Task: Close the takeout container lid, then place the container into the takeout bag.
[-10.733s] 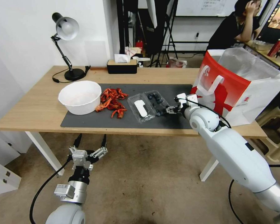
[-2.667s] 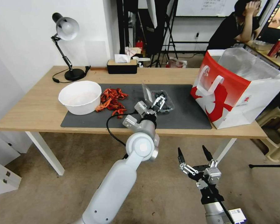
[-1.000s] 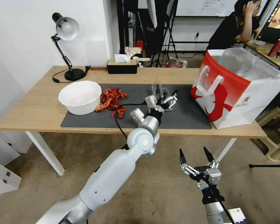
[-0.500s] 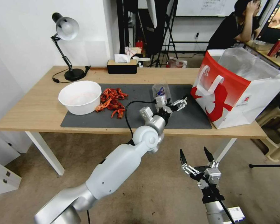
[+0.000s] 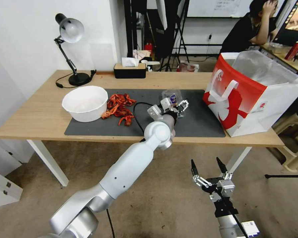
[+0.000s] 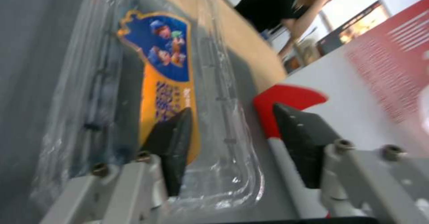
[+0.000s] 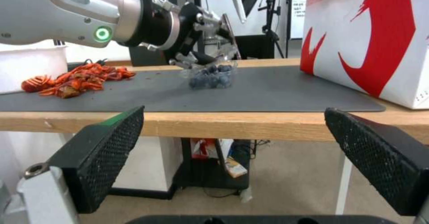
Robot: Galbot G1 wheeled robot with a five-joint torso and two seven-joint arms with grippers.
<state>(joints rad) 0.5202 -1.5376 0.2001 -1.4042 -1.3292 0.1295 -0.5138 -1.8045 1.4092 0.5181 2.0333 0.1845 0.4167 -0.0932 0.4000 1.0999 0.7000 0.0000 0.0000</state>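
The takeout container sits on the dark mat, its blueberries showing through the clear plastic. Its lid, bearing a blue and orange label, still stands mostly upright at the berry half; it is not shut yet. My left gripper is half open and closing at the lid, with one finger lying on the label and the other beside the container. The red-and-white takeout bag stands open to the right. My right gripper is held open in front of the table's front edge.
A white bowl and a pile of red crayfish lie on the mat's left part. A desk lamp and a tissue box stand at the back of the wooden table.
The left gripper has swung back from the container's right side onto the lid, and the lid still stands mostly upright. The right arm stays parked low.
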